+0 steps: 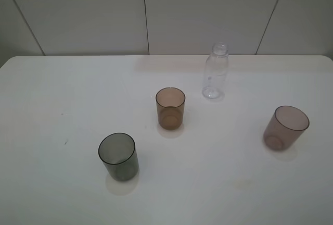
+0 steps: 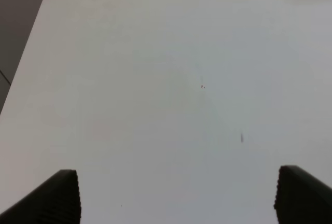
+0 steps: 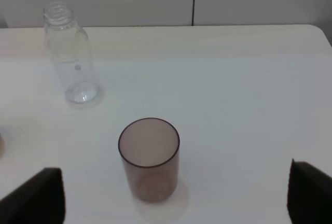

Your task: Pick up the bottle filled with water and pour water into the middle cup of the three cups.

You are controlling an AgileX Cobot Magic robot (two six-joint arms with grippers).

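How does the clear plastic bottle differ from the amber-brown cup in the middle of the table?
The clear colourless plastic bottle has rounded shoulders and a narrow threaded neck; the translucent amber-brown plastic tumbler is straight-sided with a wide open mouth. The bottle is taller than the tumbler. The bottle stands farther back, near the wall; the tumbler stands nearer the table's middle. Both stand upright, are see-through and have no lid.

We see a white desk (image 1: 62, 95) with rounded corners, a few tiny dark specks (image 2: 241, 138) on its surface, and a pale panelled wall (image 1: 197, 11) behind it.
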